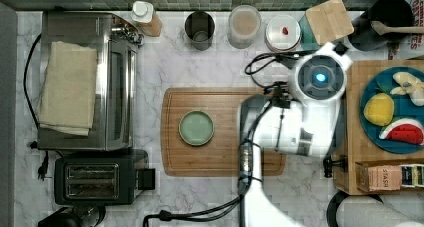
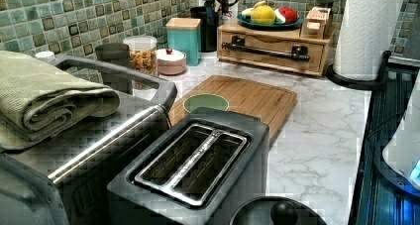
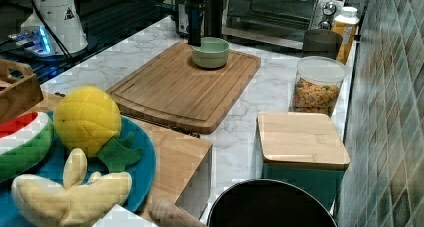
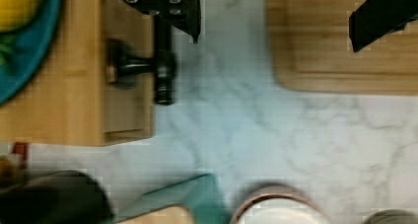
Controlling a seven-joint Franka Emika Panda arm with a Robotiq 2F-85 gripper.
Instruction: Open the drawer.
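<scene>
Drawer [image 2: 270, 45] sits shut beside the cutting board [image 2: 247, 98], under the fruit plate [image 2: 270, 23]. Gripper [image 4: 276, 12] hangs spread wide, both fingers well above the black bar handle [image 4: 162, 61]; I'd centre both fingers around it, then pull straight toward the board.

The arm [image 1: 290, 122] is glossy white with rounded shells, and a round dark grey cap [image 1: 320, 78] on one joint carries a glowing blue light at its centre. Black cables [image 1: 200, 214] loop along it, and a ribbed black collar [image 1: 246, 159] rings one segment. Its white base [image 3: 55, 17] bears a black triangular warning mark.
</scene>
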